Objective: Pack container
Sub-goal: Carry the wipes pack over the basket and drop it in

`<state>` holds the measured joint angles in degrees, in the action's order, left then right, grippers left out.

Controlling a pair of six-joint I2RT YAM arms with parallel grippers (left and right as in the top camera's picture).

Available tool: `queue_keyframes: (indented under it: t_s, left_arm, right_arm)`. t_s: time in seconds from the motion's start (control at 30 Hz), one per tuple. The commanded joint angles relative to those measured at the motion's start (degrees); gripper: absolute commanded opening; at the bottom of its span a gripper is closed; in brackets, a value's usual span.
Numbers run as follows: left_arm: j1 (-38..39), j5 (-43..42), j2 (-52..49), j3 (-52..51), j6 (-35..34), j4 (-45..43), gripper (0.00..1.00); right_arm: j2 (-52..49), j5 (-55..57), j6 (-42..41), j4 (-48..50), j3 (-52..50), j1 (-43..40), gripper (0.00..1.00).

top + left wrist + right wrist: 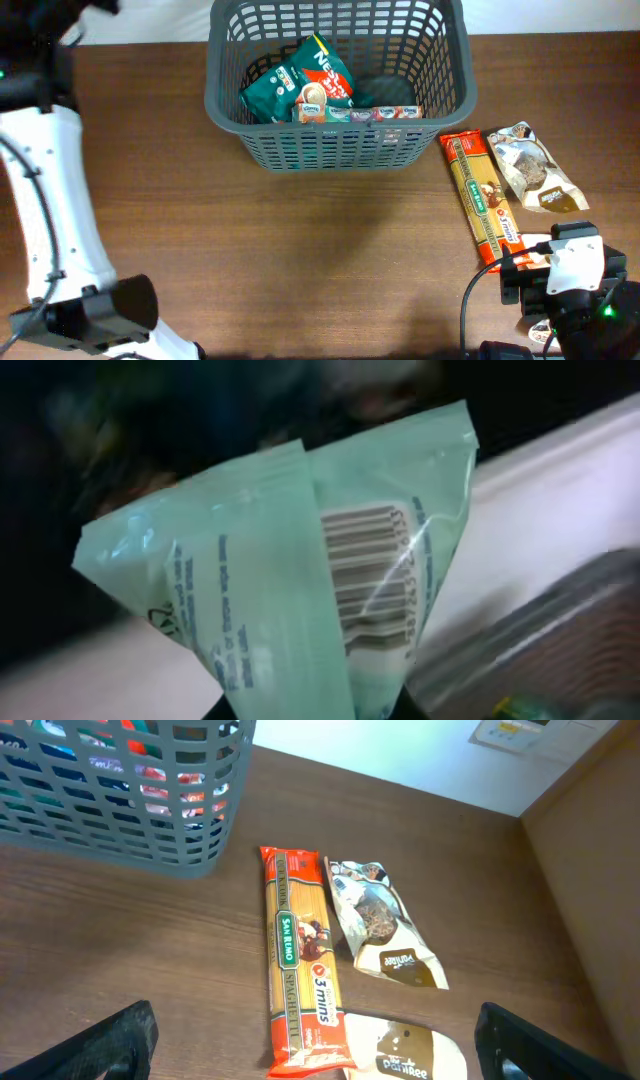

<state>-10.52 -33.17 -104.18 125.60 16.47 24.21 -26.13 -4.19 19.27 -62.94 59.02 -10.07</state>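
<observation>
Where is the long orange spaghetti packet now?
Overhead, the spaghetti packet lies on the table right of the container, a snack pouch beside it.

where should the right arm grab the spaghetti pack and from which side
Take the spaghetti pack across its narrow width near the middle, coming straight down from above. It lies flat on the table, long and slim, with a snack pouch close along its right edge.

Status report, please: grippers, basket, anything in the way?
Left gripper shut on pale green packet. Right gripper open, empty. Basket holds green bag and box. Spaghetti pack, snack pouch lie outside; nothing blocking.
</observation>
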Motion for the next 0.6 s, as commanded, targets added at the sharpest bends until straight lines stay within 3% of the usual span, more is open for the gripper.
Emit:
queue_keyframes:
  t_s: [0.0, 0.17, 0.33, 0.57]
  left_arm:
    - [7.3, -13.29, -0.02, 0.68, 1.01, -3.87, 0.02]
    - [17.79, -15.52, -3.06, 0.68, 8.66, -4.17, 0.02]
    - [24.85, -14.78, -9.27, 0.68, 9.2, -3.08, 0.02]
    - [27.67, 1.81, -17.79, 0.68, 9.73, 7.78, 0.02]
  right_arm:
    - [0.22, -0.76, -0.7, 0.13, 0.0, 0.35, 0.99]
    - [0.22, -0.76, -0.7, 0.13, 0.0, 0.35, 0.99]
    - [0.22, -0.76, -0.7, 0.13, 0.0, 0.35, 0.99]
    - [0.22, -0.76, -0.7, 0.13, 0.0, 0.35, 0.99]
